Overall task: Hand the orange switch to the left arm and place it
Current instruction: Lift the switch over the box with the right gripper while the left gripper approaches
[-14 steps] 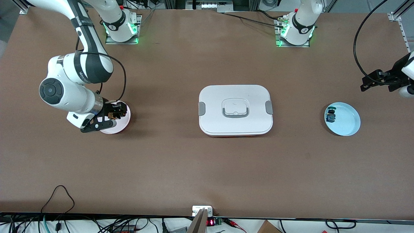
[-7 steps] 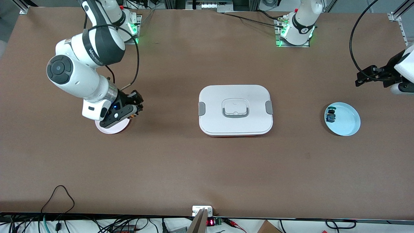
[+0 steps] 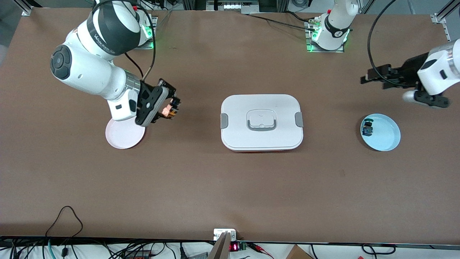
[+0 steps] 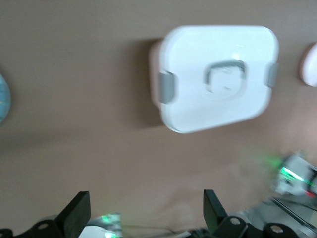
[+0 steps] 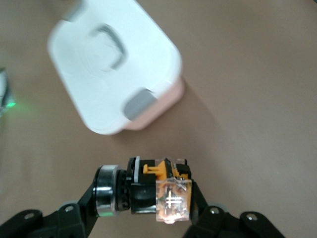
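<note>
My right gripper (image 3: pixel 173 107) is shut on the orange switch (image 3: pixel 166 110) and holds it in the air between the pink plate (image 3: pixel 124 136) and the white box (image 3: pixel 261 122). In the right wrist view the switch (image 5: pixel 154 189) lies crosswise between the fingers, with its orange part, black body and clear tan end showing, and the box (image 5: pixel 111 64) lies ahead. My left gripper (image 3: pixel 370 77) is open and empty, up in the air above the table beside the blue plate (image 3: pixel 386 138). Its fingers (image 4: pixel 75 216) stand wide apart, with the box (image 4: pixel 218 74) ahead.
The blue plate holds a small switch with blue-green parts (image 3: pixel 367 128). The pink plate is bare. The box stands in the middle of the table between the two plates. Cables lie along the table edge nearest the front camera.
My right gripper has risen off the pink plate with the orange switch and moved toward the box. My left gripper has swung in from the table's end toward the box.
</note>
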{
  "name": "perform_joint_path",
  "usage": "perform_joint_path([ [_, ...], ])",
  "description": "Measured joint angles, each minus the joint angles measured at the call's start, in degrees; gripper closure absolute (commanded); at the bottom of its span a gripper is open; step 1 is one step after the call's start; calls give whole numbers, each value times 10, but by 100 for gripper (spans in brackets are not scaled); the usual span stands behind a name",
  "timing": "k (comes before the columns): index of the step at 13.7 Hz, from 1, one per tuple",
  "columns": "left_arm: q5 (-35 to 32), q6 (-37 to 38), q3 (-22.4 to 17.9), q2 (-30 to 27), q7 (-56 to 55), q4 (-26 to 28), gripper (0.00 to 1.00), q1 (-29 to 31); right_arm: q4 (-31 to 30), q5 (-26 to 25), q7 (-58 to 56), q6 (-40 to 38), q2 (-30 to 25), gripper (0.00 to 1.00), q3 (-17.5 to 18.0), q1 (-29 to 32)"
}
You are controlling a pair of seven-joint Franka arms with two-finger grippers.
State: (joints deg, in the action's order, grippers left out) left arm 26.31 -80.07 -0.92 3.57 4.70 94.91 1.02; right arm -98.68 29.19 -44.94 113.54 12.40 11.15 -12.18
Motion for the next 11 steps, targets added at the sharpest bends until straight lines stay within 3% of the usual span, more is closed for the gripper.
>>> perform_joint_path([
  [7, 356, 70, 19, 92, 2, 2, 0, -2, -2, 204, -295, -1, 8, 100, 2, -28],
  [9, 431, 26, 44, 113, 27, 9, 0, -11, -3, 297, -360, -1, 16, 100, 2, -37],
  [11, 522, -40, 69, 120, 113, 52, 0, -21, -4, 389, -428, -1, 30, 100, 2, -39],
])
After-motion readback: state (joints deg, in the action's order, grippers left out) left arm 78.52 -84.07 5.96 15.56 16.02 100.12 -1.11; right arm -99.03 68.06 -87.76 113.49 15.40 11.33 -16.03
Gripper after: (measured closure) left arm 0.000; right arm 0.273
